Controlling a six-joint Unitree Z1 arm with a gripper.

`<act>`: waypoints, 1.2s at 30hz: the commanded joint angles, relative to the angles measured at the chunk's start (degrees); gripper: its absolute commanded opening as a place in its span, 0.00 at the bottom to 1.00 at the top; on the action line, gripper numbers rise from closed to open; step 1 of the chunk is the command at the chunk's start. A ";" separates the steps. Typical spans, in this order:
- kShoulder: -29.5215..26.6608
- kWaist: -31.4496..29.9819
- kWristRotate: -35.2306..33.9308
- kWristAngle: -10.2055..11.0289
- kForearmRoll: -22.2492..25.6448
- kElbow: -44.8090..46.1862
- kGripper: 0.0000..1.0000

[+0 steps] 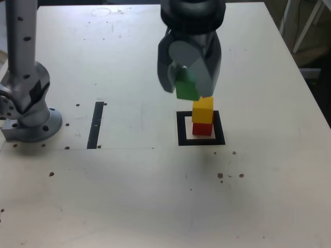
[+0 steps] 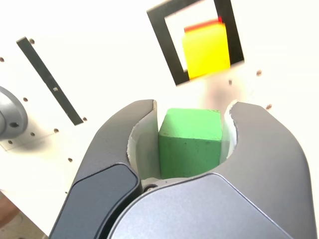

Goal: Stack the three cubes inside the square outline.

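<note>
Tabletop, white and speckled with holes, bears a black strip.

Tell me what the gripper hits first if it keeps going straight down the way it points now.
Probably the yellow cube, met by the held green cube rather than the gripper. Green looks offset toward the exterior view's left, so it may catch only an edge; depth is unclear.

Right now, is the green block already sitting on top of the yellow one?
No. The hand holds the green block in the air, off to the side of the yellow block, which sits on the red block.
</note>
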 commanded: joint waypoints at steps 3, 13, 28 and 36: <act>2.14 3.72 2.40 -0.28 1.36 -1.59 0.29; 5.14 6.47 4.68 -1.32 0.19 -2.70 0.30; 7.95 6.63 5.15 -2.07 -0.11 -4.19 0.30; 8.42 6.95 5.38 -2.08 -0.30 -3.95 0.30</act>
